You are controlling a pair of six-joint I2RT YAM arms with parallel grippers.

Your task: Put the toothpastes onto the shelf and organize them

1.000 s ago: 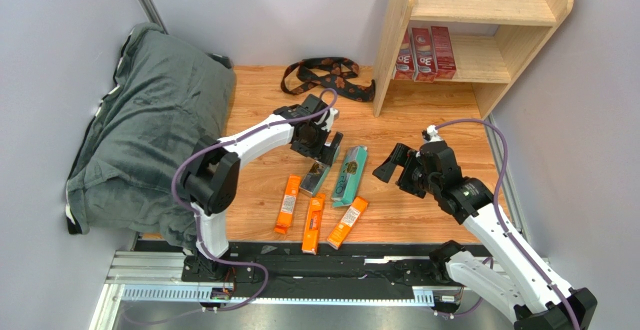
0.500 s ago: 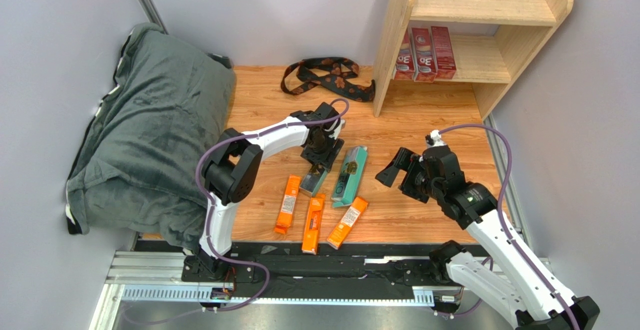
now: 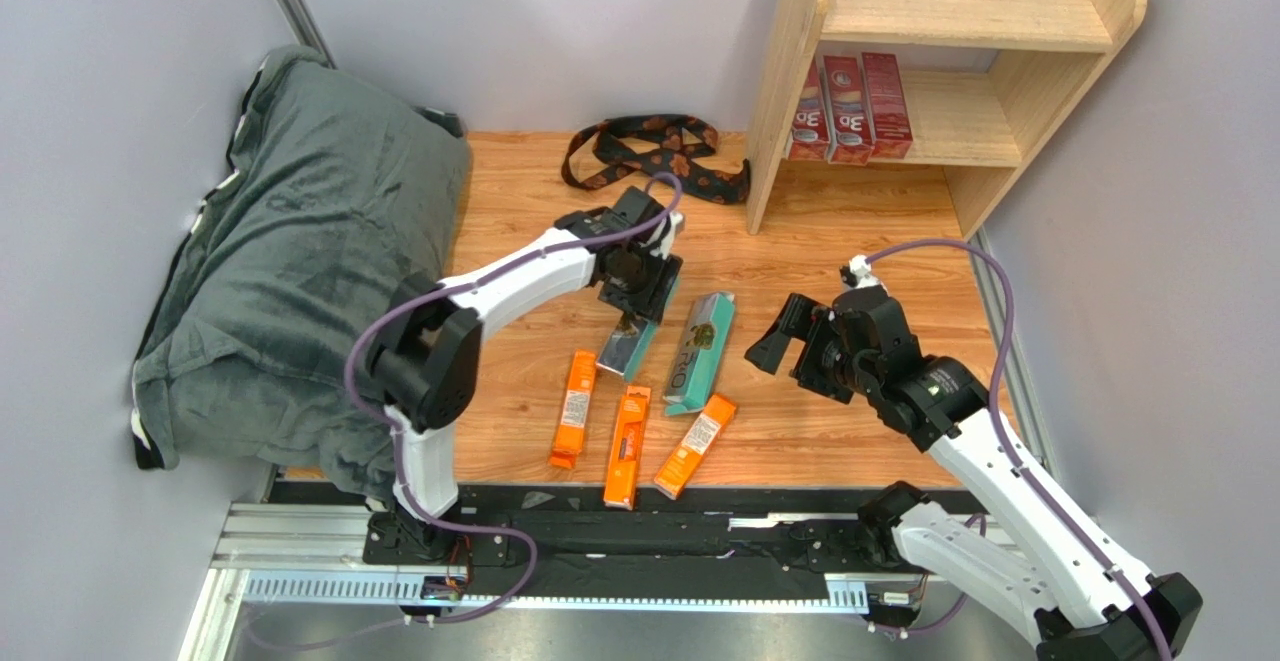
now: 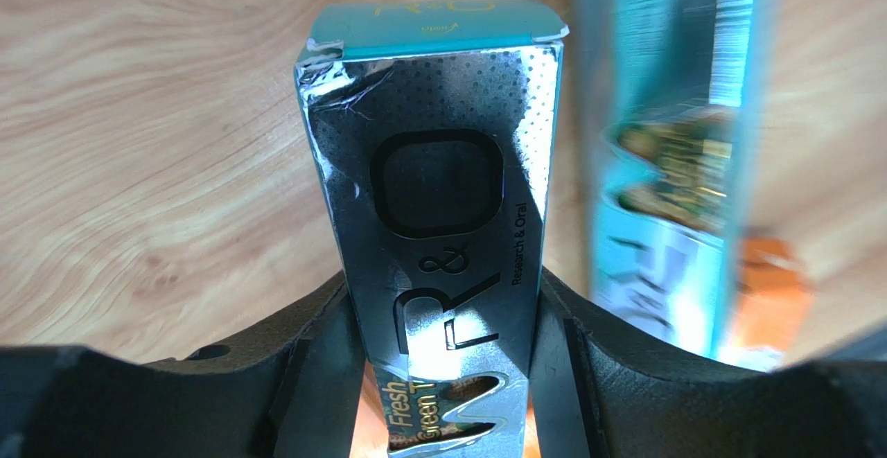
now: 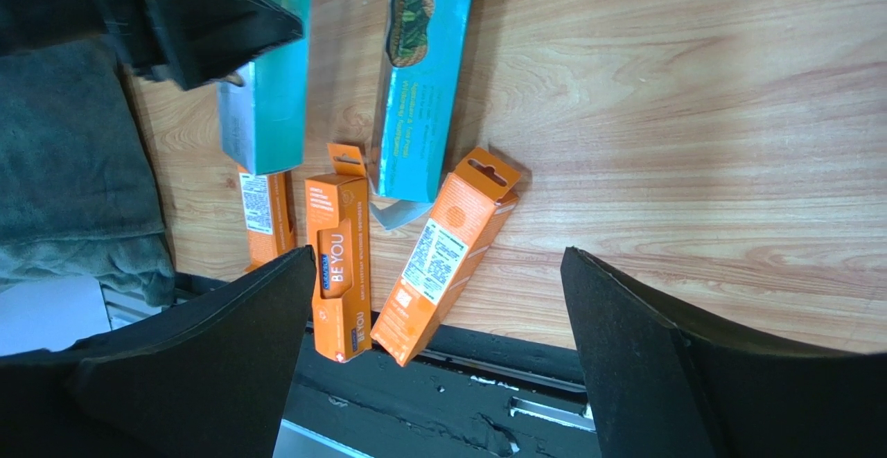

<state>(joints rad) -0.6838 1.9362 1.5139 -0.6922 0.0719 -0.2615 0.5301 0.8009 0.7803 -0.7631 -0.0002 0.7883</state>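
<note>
My left gripper (image 3: pixel 633 306) (image 4: pixel 448 375) is shut on the silver-white toothpaste box (image 3: pixel 622 349) (image 4: pixel 442 188), with a jaw pressed against each long side. The teal toothpaste box (image 3: pixel 700 349) (image 4: pixel 666 167) (image 5: pixel 422 73) lies flat just to its right. Three orange toothpaste boxes (image 3: pixel 574 409) (image 3: pixel 627 445) (image 3: pixel 694 445) lie nearer the table's front edge. Right of the teal box my right gripper (image 3: pixel 781 339) (image 5: pixel 435 266) hovers open and holds nothing. Three dark red boxes (image 3: pixel 849 106) stand on the lower tier of the wooden shelf (image 3: pixel 784 76).
A black-and-brown patterned strap (image 3: pixel 654 151) lies near the shelf's left foot. A bulky grey cushion (image 3: pixel 301 241) fills the left side. Grey walls close in at the left, back and right. A black rail (image 3: pixel 751 519) runs along the near edge.
My left gripper came down over the silver-white box and closed on it, then drew back a little. The right arm barely shifted.
</note>
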